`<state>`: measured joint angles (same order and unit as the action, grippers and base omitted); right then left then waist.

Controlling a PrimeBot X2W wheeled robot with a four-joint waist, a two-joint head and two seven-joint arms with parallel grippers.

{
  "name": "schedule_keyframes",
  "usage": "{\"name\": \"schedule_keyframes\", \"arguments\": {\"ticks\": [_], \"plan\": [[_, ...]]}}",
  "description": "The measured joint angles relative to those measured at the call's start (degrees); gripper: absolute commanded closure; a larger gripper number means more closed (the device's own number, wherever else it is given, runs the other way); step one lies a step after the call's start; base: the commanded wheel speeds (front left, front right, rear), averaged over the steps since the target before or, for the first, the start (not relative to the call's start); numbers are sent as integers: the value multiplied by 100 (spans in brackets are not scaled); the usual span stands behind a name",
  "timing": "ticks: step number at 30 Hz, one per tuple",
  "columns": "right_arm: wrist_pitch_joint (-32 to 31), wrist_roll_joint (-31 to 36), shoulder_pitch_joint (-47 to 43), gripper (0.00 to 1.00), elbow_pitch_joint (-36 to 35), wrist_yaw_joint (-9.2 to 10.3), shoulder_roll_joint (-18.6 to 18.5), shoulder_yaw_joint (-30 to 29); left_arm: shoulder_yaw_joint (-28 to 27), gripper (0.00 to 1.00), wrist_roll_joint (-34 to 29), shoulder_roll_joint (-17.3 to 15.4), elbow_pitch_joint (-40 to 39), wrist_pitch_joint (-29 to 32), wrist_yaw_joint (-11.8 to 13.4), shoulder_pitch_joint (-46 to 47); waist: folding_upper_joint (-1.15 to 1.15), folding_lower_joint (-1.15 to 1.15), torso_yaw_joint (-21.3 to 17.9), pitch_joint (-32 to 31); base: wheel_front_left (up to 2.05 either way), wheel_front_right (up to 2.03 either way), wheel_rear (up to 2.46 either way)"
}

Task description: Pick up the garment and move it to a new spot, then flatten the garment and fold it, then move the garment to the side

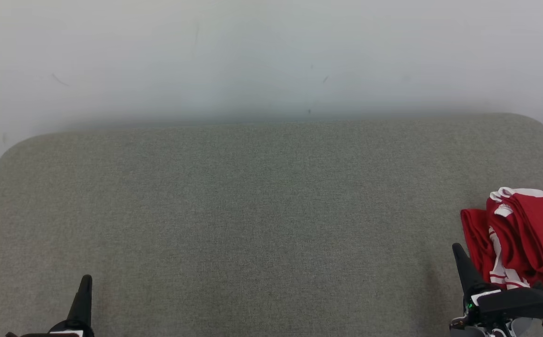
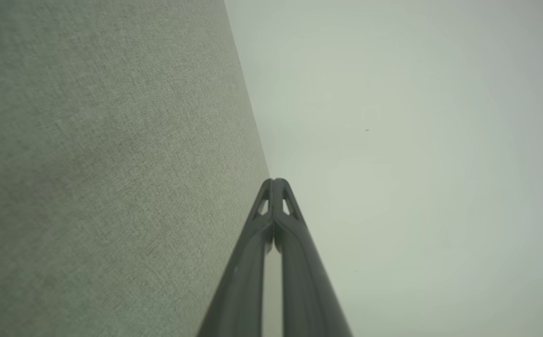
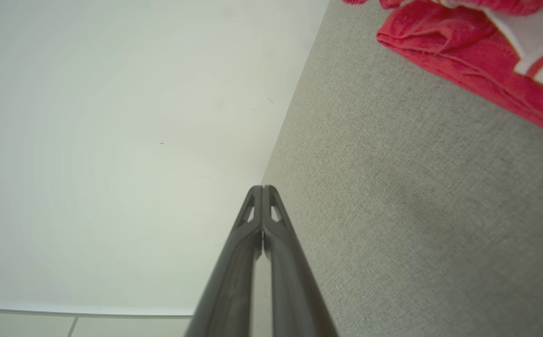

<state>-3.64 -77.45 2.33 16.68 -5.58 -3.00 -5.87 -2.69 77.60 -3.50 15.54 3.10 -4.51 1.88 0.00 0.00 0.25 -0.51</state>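
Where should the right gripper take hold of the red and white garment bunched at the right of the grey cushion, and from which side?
Probably the red fold at the left edge of the garment: it lies loose on the grey cushion, closest to the right gripper. Come from the left and above, opening the shut jaws first; the heap's right side runs out of view.

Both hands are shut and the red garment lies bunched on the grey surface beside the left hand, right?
Not quite: the red garment lies beside the right hand, as the head view shows. The rest holds.
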Motion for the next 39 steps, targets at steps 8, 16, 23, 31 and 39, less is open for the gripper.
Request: {"name": "schedule_keyframes", "arguments": {"ticks": [8,16,23,31,39], "plan": [[-144,-582,90,100,16,-56,13,-79,-98,100,602,51,51,143,-109,110,0,0,-11,27,0,0,0],[-249,-1207,205,100,33,-107,27,-155,-218,100,1154,102,112,299,-214,241,0,0,-22,54,0,0,0],[-293,-1427,243,100,37,-131,32,-178,-249,100,1372,121,149,341,-257,289,0,0,-25,61,0,0,0],[-293,-1428,277,100,37,-131,33,-178,-249,100,1372,123,149,341,-257,306,0,0,-25,61,0,0,0],[-292,-1429,277,100,37,-131,33,-178,-249,100,1372,123,149,341,-257,306,0,0,-25,61,0,0,0]]}}
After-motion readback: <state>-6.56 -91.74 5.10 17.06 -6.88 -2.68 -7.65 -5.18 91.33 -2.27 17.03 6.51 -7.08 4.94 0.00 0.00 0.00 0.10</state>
